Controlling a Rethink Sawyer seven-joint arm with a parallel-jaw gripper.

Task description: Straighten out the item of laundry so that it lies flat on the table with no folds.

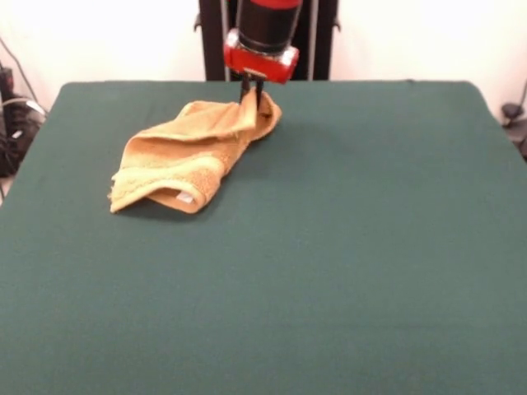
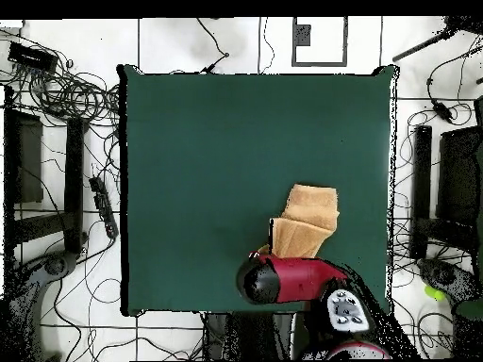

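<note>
Jaws (image 1: 254, 92) at far corner of folded towel (image 1: 191, 156), long axis diagonal across table (image 1: 346, 271).

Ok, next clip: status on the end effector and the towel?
End effector down at towel's far end, open or shut unclear. Towel bunched and folded over, not flat, label showing at near fold. Table otherwise unobstructed.

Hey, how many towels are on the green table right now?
1. The orange-tan towel lies bunched and folded on the green table, toward the robot's side, with the gripper at its far end. Nothing suggests another one hidden beneath it.
</note>
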